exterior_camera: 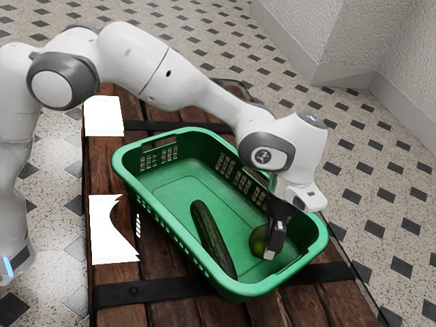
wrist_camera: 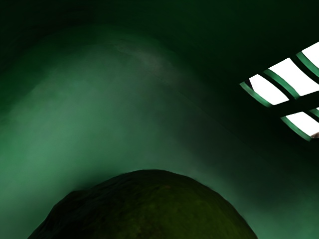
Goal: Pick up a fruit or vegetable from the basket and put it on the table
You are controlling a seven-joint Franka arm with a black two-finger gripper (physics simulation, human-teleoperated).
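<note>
The jaws of the black gripper (exterior_camera: 274, 238) are down inside the green basket (exterior_camera: 180, 187), near the end farther from the arm's base; whether they are open or closed I cannot tell. The task's thing, 1 round green fruit (exterior_camera: 257, 240), is in the basket directly at the jaws, partly hidden behind them in the exterior view; in the wrist view its dark, rounded top is close beneath the hand, and the slots (wrist_camera: 294, 84) of the basket wall are beyond it. 1 long cucumber (exterior_camera: 212, 235) lies on the basket's bottom, to the exterior view's left of the jaws and apart from them. Below the jaws, the basket stands on a worktop (exterior_camera: 160, 303) of dark reddish-brown wooden planks, and 2 black straps cross it: 1 strap (exterior_camera: 139, 294) on the near side of the jaws, 1 strap (exterior_camera: 136, 125) on the far side. Well apart from the jaws, toward the exterior view's left, 2 bright white patches (exterior_camera: 103, 117) are seen on the planks. Around the worktop, the floor (exterior_camera: 381, 177) is pale and speckled, with dark diamond-shaped tiles. Beyond the jaws, at the exterior view's upper right, rough white walls (exterior_camera: 354, 34) meet a smooth grey skirting (exterior_camera: 340, 75).
</note>
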